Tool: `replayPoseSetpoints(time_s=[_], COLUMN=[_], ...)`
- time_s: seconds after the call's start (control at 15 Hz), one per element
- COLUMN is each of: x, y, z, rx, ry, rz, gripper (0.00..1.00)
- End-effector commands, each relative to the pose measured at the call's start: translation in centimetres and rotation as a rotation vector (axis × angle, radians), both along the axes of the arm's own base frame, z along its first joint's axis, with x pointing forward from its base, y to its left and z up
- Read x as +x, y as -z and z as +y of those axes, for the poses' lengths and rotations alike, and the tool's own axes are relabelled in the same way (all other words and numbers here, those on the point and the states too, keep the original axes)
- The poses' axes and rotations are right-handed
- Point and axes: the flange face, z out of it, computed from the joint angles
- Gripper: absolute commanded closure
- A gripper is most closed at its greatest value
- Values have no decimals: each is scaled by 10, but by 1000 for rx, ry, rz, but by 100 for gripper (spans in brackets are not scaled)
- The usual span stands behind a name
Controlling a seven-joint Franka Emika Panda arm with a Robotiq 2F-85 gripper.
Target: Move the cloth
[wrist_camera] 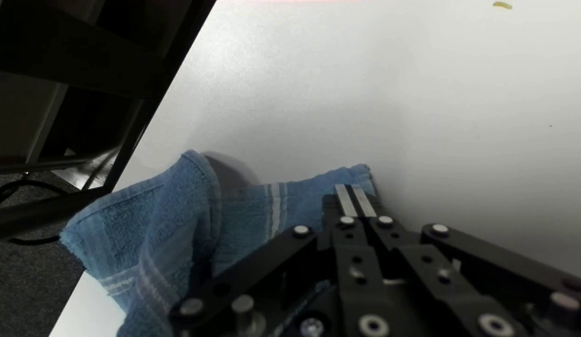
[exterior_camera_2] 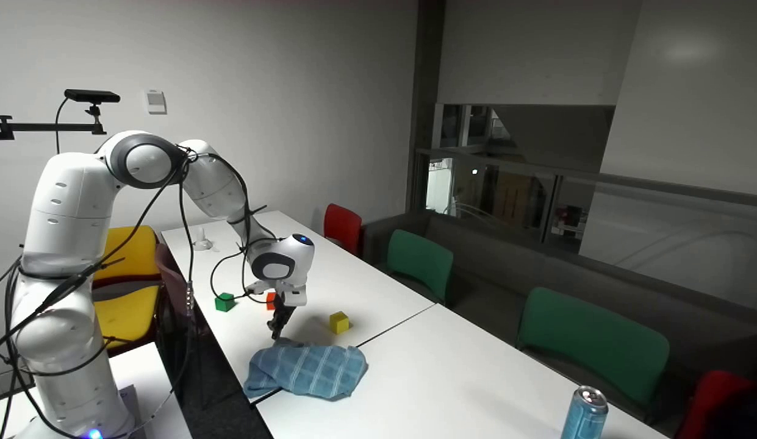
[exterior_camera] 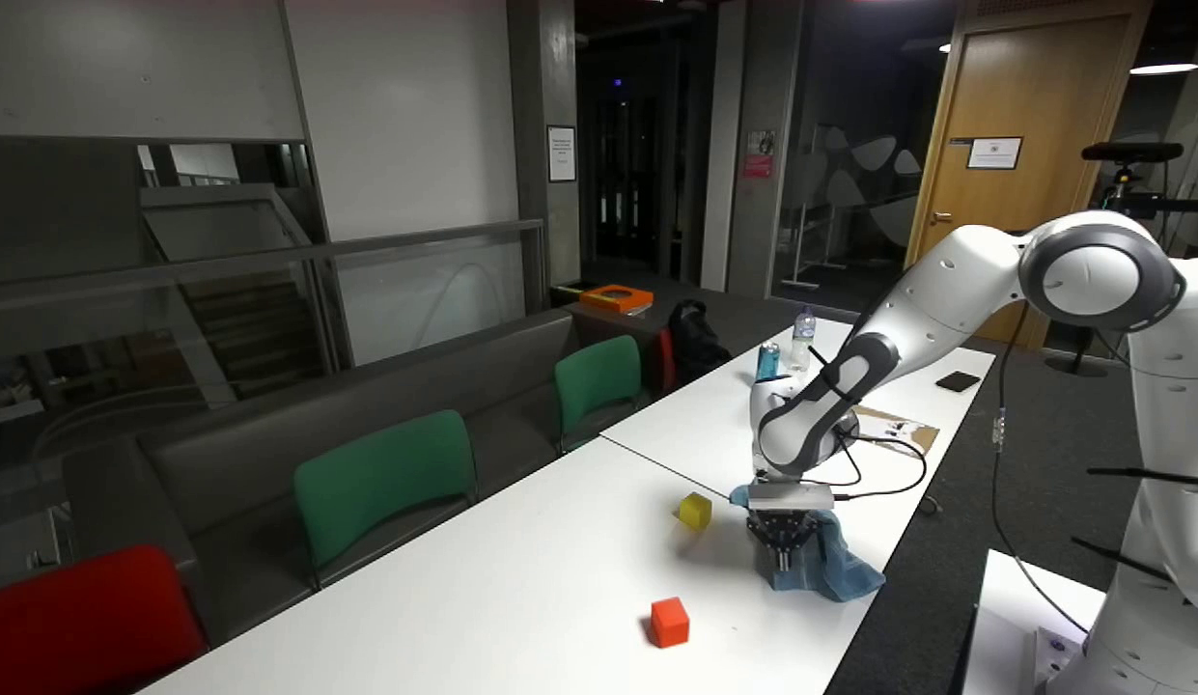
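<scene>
A blue cloth with pale stripes lies crumpled on the white table, near the edge on the robot's side. It shows in both exterior views (exterior_camera: 835, 565) (exterior_camera_2: 311, 369) and in the wrist view (wrist_camera: 253, 206), with a raised fold on the left there. My gripper (wrist_camera: 356, 189) points down with its fingers together over one corner of the cloth. In both exterior views the gripper (exterior_camera: 784, 560) (exterior_camera_2: 277, 332) is low, at the side of the cloth towards the red cube. No cloth shows between the fingers. Contact at the tips is hidden.
A yellow cube (exterior_camera: 695, 512) and a red cube (exterior_camera: 670, 623) stand on the table (exterior_camera: 521, 579) near the gripper. A green cube (exterior_camera_2: 225, 302) stands near the edge. A can (exterior_camera_2: 584, 413), a bottle (exterior_camera: 802, 338) and a phone (exterior_camera: 958, 381) are farther along.
</scene>
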Motion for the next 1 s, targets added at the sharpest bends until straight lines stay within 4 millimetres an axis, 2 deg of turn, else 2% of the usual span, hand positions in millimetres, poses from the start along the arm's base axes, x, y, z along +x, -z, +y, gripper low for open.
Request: replayPoseSetpoints(time_s=[0.0,0.67,0.93], x=[4,22,25], y=[-4,6,16], z=[2,-5,-4], rx=[-21,-31,-33], ry=[2,-5,-1], rz=[-16,-67,-58], gripper=[72,1,0])
